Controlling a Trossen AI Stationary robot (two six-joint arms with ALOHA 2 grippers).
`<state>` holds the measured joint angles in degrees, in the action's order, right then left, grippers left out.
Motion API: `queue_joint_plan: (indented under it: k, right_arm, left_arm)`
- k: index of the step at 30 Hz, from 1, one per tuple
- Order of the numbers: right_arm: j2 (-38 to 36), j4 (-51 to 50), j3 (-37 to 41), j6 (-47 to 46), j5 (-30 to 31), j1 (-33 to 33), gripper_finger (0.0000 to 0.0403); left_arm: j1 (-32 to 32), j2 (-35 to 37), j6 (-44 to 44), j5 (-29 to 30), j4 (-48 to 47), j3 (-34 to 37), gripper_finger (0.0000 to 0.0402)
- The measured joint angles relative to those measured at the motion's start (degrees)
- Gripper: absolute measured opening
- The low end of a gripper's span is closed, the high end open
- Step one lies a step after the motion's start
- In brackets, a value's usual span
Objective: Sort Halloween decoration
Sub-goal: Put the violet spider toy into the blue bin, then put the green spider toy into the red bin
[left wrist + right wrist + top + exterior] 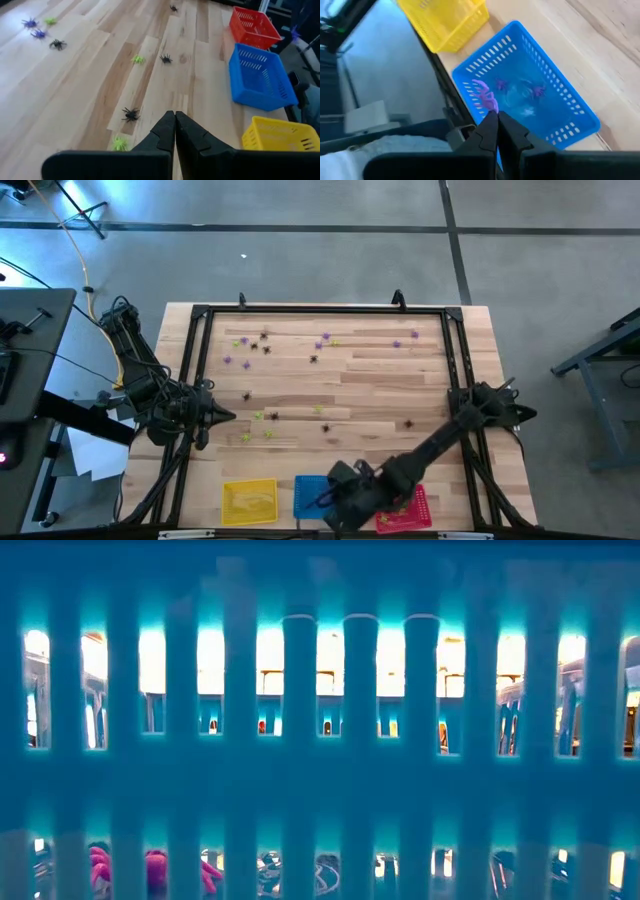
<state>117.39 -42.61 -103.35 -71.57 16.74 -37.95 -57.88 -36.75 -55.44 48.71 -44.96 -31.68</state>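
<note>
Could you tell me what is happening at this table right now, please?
The robot is sorting little toy spiders scattered over the wooden table into baskets along the near edge. The right claw is shut over the blue basket, with a purple spider at its tips and more purple ones lying inside. The left claw waits shut at the table's left side. The yellow basket and red basket stand beside the blue one.

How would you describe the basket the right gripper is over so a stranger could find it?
Look along the near edge of the wooden table, where three small mesh baskets sit in a row. It is the middle one, the blue basket, between the yellow basket and the red basket, with the shut right gripper above it and purple trinkets inside.
</note>
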Motion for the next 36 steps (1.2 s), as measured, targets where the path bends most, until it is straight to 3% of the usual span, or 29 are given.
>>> queue_joint_plan:
  k: [4, 16, 20, 29, 33, 36]
  right_arm:
    - [2.0, 0.0, 0.0, 0.0, 2.2, -0.7, 0.0004]
    - [3.3, 0.5, 0.0, 3.2, -4.6, 3.0, 0.0083]
    - [3.2, 0.4, 0.0, 5.0, -8.3, 4.2, 0.0091]
    - [3.2, -9.1, -1.4, 5.0, -11.0, 4.6, 0.0092]
    - [3.2, -16.8, -3.6, 5.0, -10.8, 4.5, 0.0092]
    - [3.1, -20.8, -4.3, 5.0, -10.1, 4.2, 0.0092]
  left_arm:
    - [0.0, -0.1, 0.0, -0.6, 0.2, 0.0, 0.0001]
    - [0.0, -1.1, 3.1, -1.5, 1.1, 0.0, 0.0001]
    - [0.1, -2.8, 9.3, -1.7, 9.3, 0.0, 0.0001]
    - [2.7, -13.0, 35.0, -1.4, 32.7, 0.0, 0.0001]
    - [6.6, -17.6, 37.0, 6.9, 35.2, 0.0, 0.0001]
    - [9.5, -19.8, 32.9, 5.5, 31.6, 0.0, 0.0001]
